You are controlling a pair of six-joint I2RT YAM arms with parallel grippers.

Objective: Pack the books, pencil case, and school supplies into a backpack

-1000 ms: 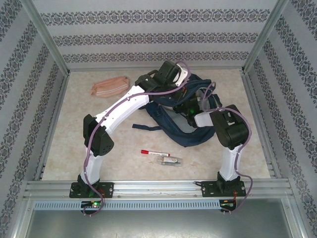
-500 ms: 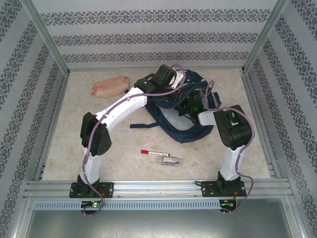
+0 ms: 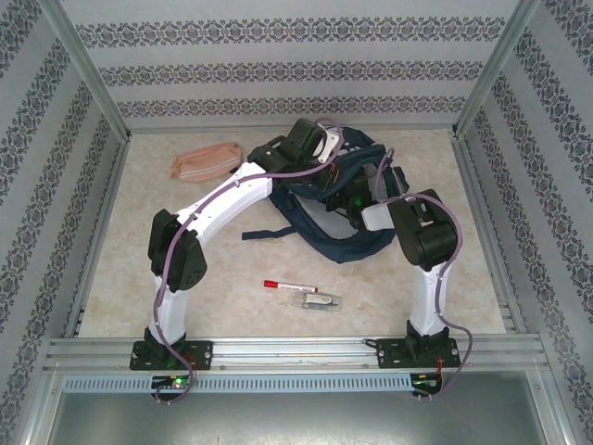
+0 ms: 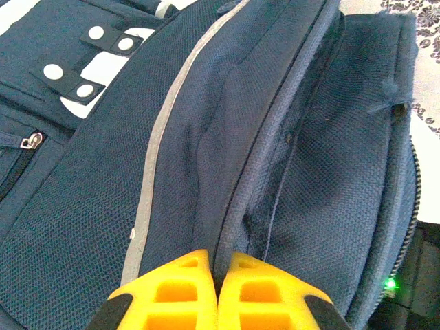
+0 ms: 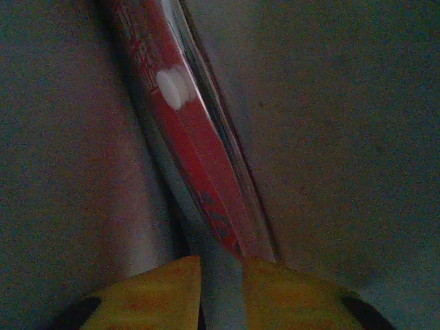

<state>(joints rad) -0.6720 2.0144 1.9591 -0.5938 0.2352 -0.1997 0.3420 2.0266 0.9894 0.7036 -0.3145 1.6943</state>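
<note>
The navy backpack [image 3: 345, 247] lies at the back middle of the table. My left gripper [image 4: 218, 265] is shut on a fold of the backpack [image 4: 309, 137] beside its zip seam, near the grey stripe. My right gripper [image 5: 221, 265] is down inside the dark bag. A grey strip fills the narrow gap between its yellow fingers, and the red flat packet [image 5: 185, 137] with a white mark runs up from their tips. The dim view leaves the grip unclear. The pink pencil case [image 3: 206, 162] lies at the back left. The books are out of view.
A white marker with a red cap [image 3: 289, 286] and a clear-wrapped greyish item [image 3: 320, 300] lie on the table in front of the bag, between the two arms. A dark strap [image 3: 269, 235] trails left from the bag. Patterned walls close three sides.
The right arm has pushed forward and its gripper has gone deeper into the backpack. The bag's near edge has drawn back a little. The left gripper keeps its hold.
</note>
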